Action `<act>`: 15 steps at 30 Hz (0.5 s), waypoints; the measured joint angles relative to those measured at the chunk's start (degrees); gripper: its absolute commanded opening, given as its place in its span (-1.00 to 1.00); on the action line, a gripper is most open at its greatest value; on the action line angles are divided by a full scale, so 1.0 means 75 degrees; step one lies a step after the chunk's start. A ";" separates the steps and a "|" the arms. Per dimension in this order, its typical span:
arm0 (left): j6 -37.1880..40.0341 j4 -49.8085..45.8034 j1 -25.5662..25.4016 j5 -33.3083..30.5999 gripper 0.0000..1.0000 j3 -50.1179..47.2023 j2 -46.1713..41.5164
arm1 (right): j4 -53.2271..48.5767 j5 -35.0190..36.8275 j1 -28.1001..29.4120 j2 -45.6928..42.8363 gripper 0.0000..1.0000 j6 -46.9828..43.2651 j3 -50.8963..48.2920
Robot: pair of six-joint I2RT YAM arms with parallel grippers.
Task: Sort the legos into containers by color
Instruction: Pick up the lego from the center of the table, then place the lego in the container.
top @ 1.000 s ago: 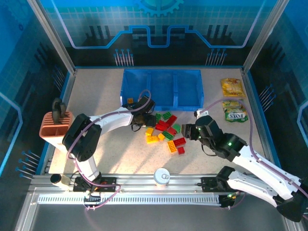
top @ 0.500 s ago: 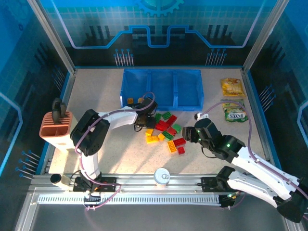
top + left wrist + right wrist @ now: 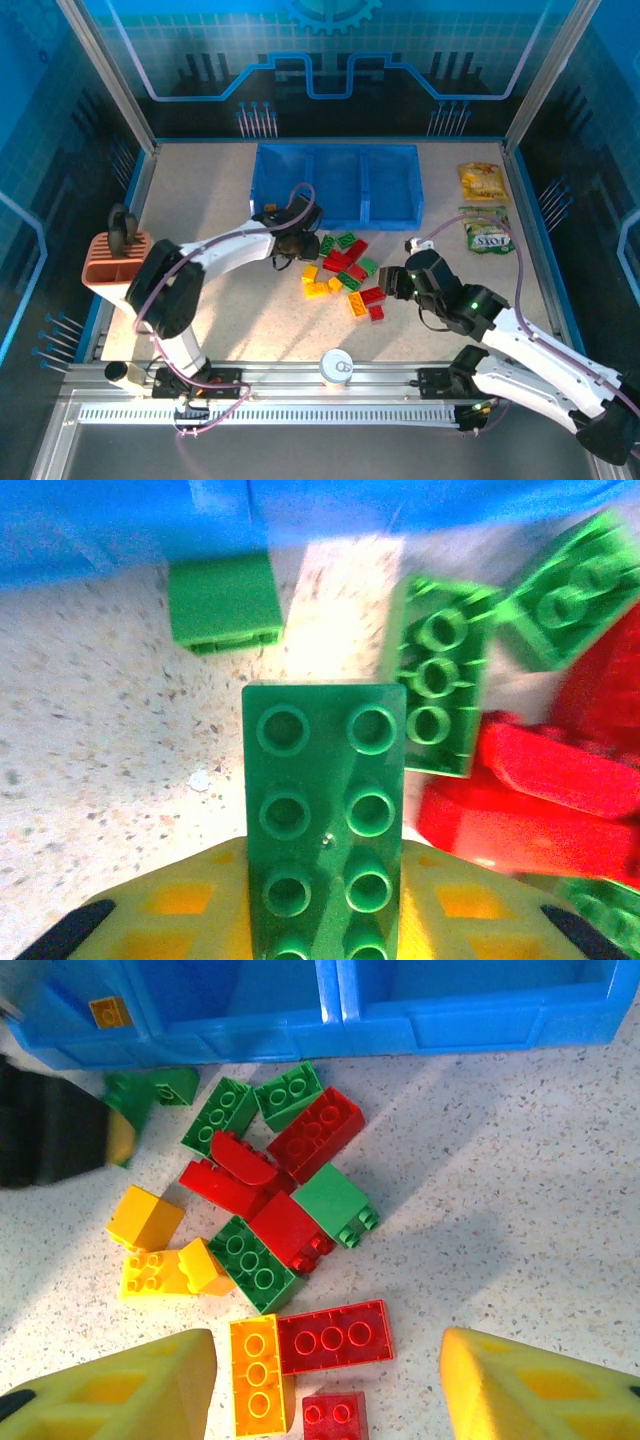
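Pulled back, right hand (image 3: 383, 284) is spread wide; two orange bricks are kept in tray (image 3: 480, 1020); green brick (image 3: 325, 820) is gripped by left hand (image 3: 292, 246).

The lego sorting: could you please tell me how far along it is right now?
Barely started. Done: two yellow-orange bricks lie in the left compartment of the blue tray. In hand: the left gripper holds a green brick between its fingers, near the tray. Left: the pile of red, green and yellow bricks on the table, with the right gripper open above it.
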 measured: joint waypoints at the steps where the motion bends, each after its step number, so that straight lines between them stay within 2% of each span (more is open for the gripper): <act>1: 0.0020 -0.0076 0.0000 -0.0009 -0.32 0.0087 -0.0256 | 0.0020 -0.0009 0.0000 0.0020 0.24 0.0015 -0.0035; 7: 0.0277 -0.0274 -0.0006 -0.0020 -0.32 0.1373 -0.0542 | 0.0085 -0.0143 -0.0006 0.0134 0.23 0.0076 -0.0227; 15: 0.0641 -0.0641 0.0052 0.0020 -0.26 0.3555 0.1090 | -0.0006 -0.0367 -0.0003 -0.0079 0.23 0.0251 -0.0361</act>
